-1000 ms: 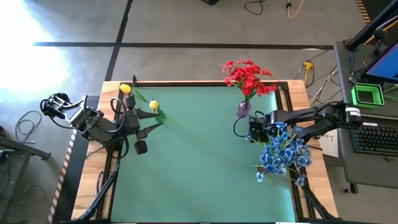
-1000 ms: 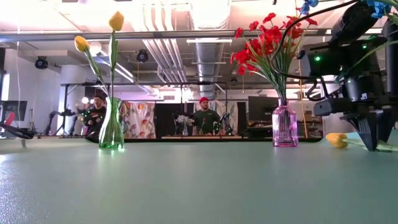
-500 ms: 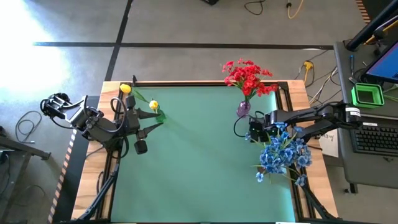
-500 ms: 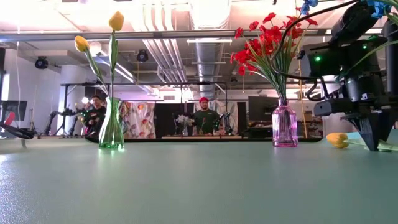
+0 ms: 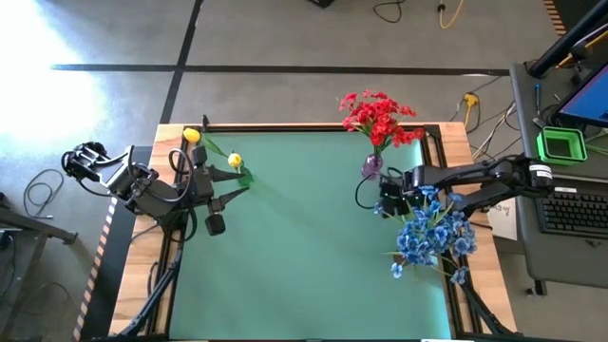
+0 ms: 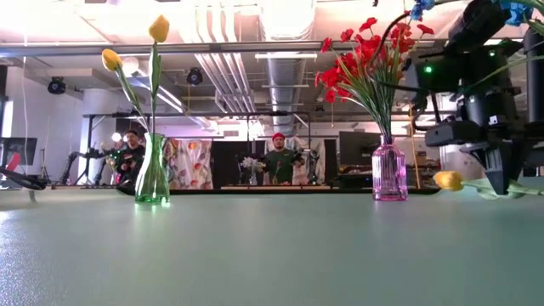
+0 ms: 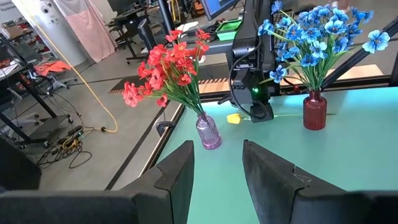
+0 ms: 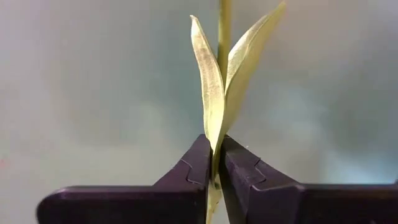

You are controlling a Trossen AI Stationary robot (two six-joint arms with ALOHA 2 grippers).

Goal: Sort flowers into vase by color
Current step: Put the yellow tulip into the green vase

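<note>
A yellow tulip (image 6: 448, 179) on a thin green stem hangs in my right gripper (image 6: 500, 180), just above the table at its right side, between the purple vase of red flowers (image 5: 370, 167) and the red vase of blue flowers (image 7: 314, 112). It also shows in the left wrist view (image 7: 234, 118). A green vase (image 5: 243, 177) at the far left holds two yellow tulips (image 5: 192, 136). My left gripper (image 7: 217, 168) is open and empty beside the green vase. My right gripper pinches the tulip's stem and its leaves (image 8: 214, 152) between its two fingers, some way back from the head. The fingers point down and lie across the stem. The flower lies about level, its head (image 6: 448, 179) clear of the table.
The blue flowers (image 5: 432, 233) spread wide over the table's right side, close to my right arm. The red blooms (image 5: 378, 116) overhang the far edge. People stand in the room beyond the table (image 6: 279, 157). The green table top (image 5: 304, 256) stretches between the arms.
My right gripper has gone up a little with the yellow tulip. The tulip's head, which lay on the table, is now lifted clear and has shifted slightly toward the purple vase.
</note>
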